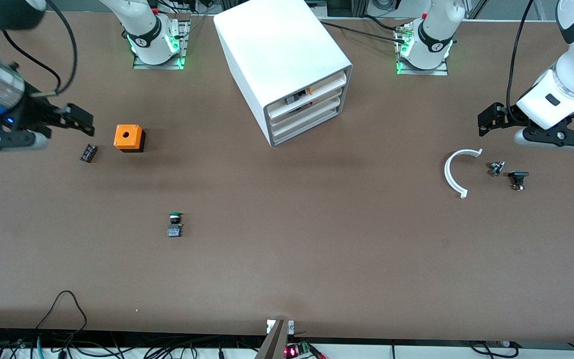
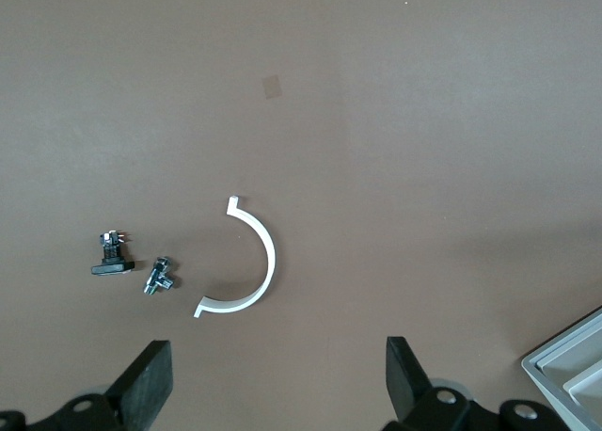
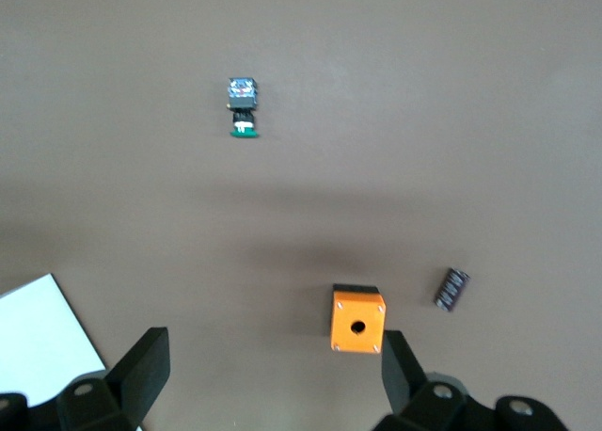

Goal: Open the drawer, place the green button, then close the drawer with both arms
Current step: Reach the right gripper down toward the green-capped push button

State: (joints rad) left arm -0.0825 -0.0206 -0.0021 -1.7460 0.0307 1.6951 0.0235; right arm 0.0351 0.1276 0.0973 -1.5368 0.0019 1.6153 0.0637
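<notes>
The white cabinet [image 1: 282, 60] stands at the robots' side of the table, midway between the two bases. Its stacked drawers [image 1: 307, 107] sit about flush with its face. The button [image 1: 175, 224], with a green cap and blue base, lies on the table nearer to the front camera, toward the right arm's end; it also shows in the right wrist view [image 3: 244, 106]. My right gripper [image 1: 80, 120] [image 3: 273, 379] is open and empty, over the table beside the orange box. My left gripper [image 1: 486, 122] [image 2: 279, 384] is open and empty, over the table near the white curved piece.
An orange box with a round hole [image 1: 128, 137] [image 3: 357, 320] and a small black part [image 1: 88, 152] lie under the right gripper. A white C-shaped piece [image 1: 454, 174] [image 2: 249, 262] and two small black parts [image 1: 496, 168] [image 1: 518, 178] lie at the left arm's end.
</notes>
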